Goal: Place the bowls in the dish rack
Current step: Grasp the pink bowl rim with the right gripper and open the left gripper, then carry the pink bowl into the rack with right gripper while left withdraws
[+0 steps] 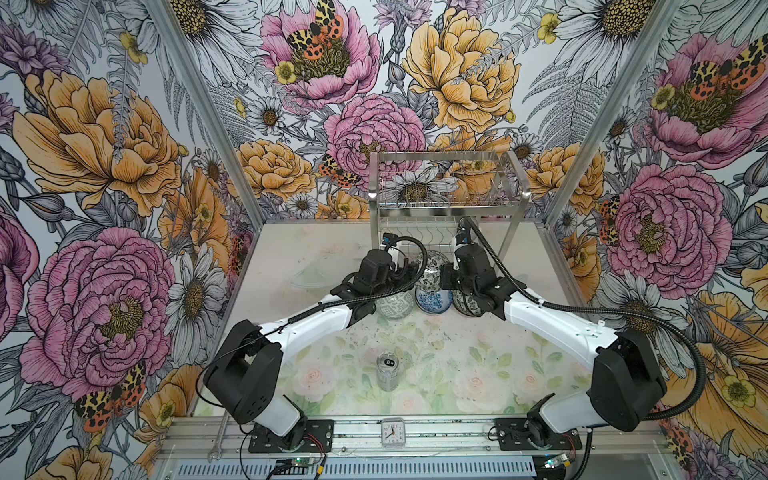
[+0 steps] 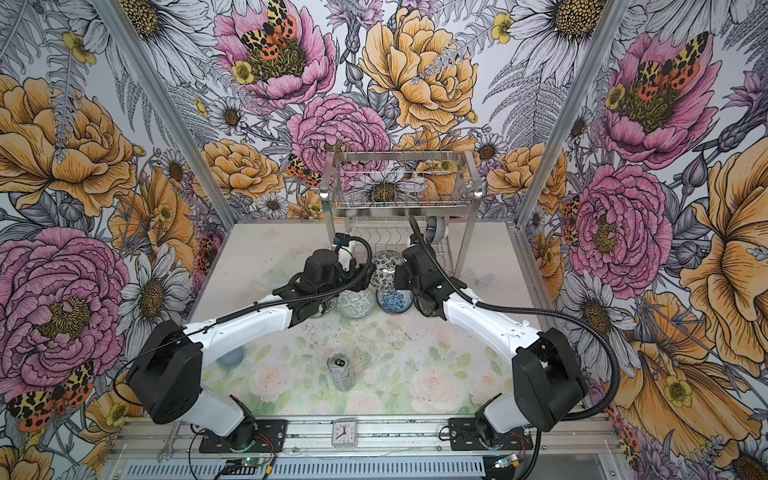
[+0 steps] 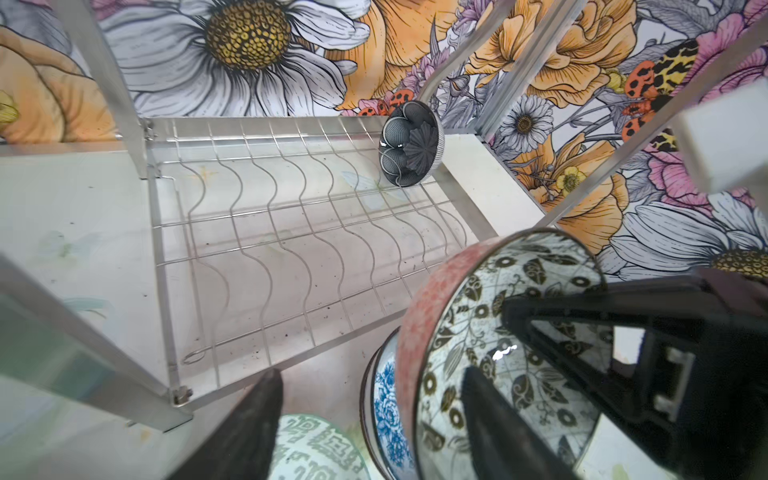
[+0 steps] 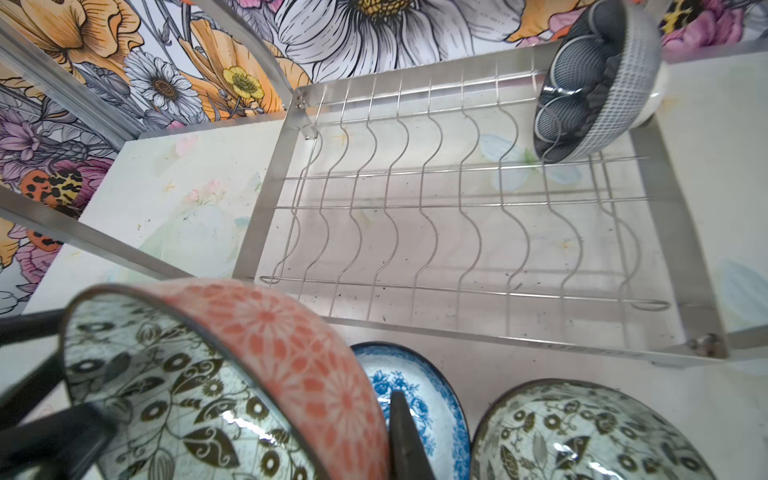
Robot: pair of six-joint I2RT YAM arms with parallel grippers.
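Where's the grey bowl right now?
In a top view the grey bowl stands on edge at the back right end of the dish rack's lower tier, in the wire slots.

I'm seeing the left arm (image 1: 316,318) and right arm (image 1: 552,328) wearing white shells between bulky black joints; a ribbed black hose (image 1: 702,374) is trailing along each, and black screwed plates (image 1: 322,432) are carrying both bases.

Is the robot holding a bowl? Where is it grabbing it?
Yes. The right gripper holds the pink bowl by its wall at the rim, jaws shut on it. The left gripper has open jaws.
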